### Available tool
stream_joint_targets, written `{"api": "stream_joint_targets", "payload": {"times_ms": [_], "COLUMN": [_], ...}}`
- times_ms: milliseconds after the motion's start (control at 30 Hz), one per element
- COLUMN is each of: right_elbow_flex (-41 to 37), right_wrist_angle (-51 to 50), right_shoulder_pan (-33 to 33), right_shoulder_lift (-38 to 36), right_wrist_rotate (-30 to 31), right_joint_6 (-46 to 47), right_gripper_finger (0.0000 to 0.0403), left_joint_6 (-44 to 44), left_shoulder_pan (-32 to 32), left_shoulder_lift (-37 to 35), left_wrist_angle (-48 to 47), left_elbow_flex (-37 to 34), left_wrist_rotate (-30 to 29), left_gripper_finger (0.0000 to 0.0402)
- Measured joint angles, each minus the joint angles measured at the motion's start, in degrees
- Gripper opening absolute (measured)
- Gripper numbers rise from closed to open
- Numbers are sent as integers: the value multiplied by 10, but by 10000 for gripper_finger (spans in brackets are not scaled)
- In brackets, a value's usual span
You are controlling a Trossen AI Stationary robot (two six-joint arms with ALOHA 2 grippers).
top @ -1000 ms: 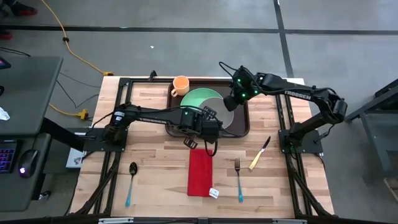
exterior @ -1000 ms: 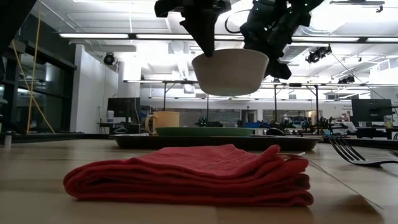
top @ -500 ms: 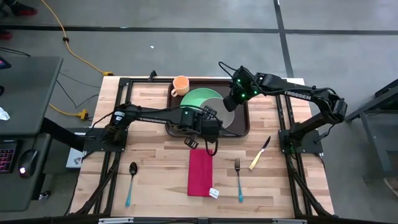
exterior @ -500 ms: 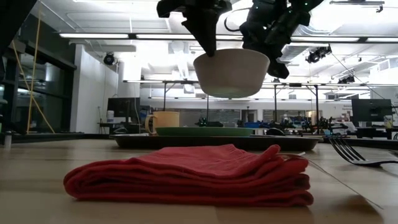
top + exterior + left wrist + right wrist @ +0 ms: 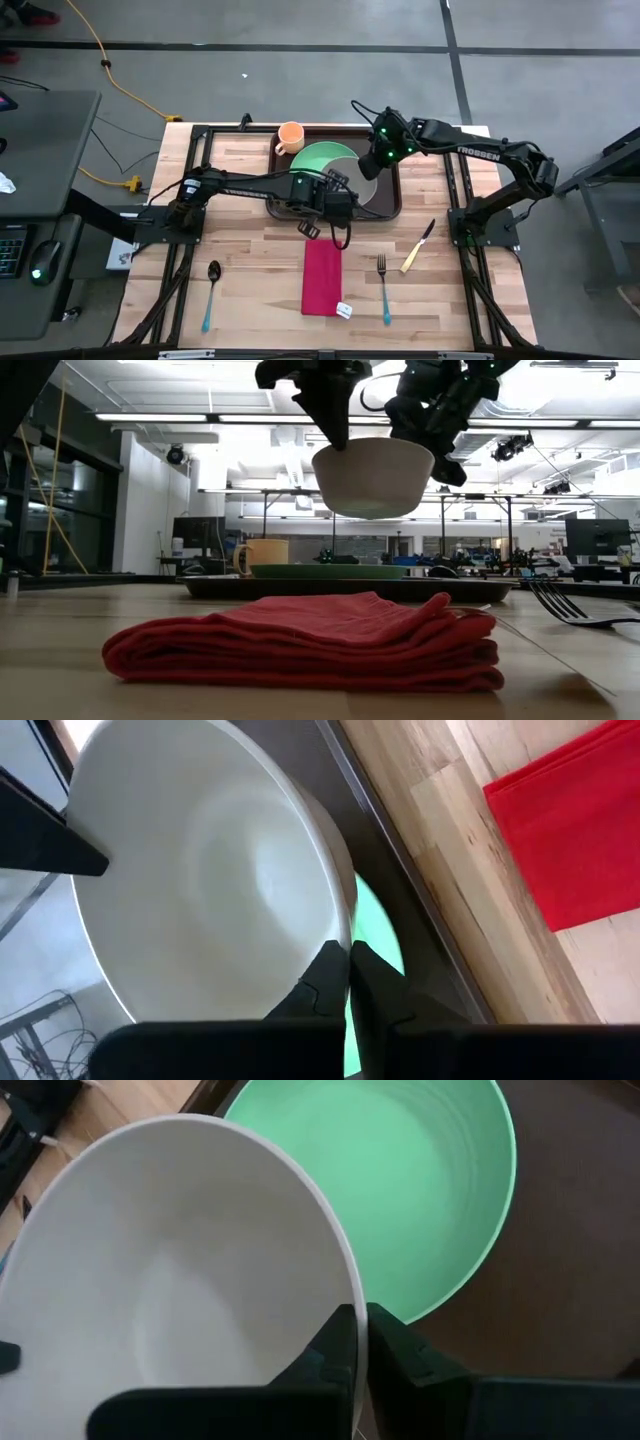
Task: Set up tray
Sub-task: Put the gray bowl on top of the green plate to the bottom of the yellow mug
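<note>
While both tools pinch the bowl (image 5: 372, 475) rim, left tool (image 5: 348, 982) near side, right tool (image 5: 360, 1342) far side, it hangs above the plate (image 5: 325, 160) on the tray (image 5: 392, 190) at the tabletop's (image 5: 250, 270) back. One should let go first, then lower level and centred.

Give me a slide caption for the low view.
Both grippers' fingers pinch a white ceramic bowl above the round green plate, behind a folded red cloth napkin.
</note>
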Motion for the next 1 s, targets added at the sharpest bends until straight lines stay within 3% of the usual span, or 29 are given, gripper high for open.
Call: {"api": "stream_joint_targets", "payload": {"times_ms": [233,667,1000], "right_elbow_flex": [0,-1,-1], "right_wrist_angle": [-4,-15,-16], "right_shoulder_pan": [-1,-1,-1], "right_shoulder_lift": [0,0,0], "right_wrist_rotate": [17,26,23], "right_joint_6": [-2,-11,-13], "right_gripper_finger": [1,0,0], "left_joint_6": [-37,-101,-301], "left_shoulder_pan": [-2,-3,-2], "left_shoulder_lift": [0,-1,-1], "left_wrist_angle": [-2,-25,-176], "left_elbow_flex": [0,0,0], "left_wrist_rotate": [-66,-68,-48], "left_gripper_finger": [56,56,56]}}
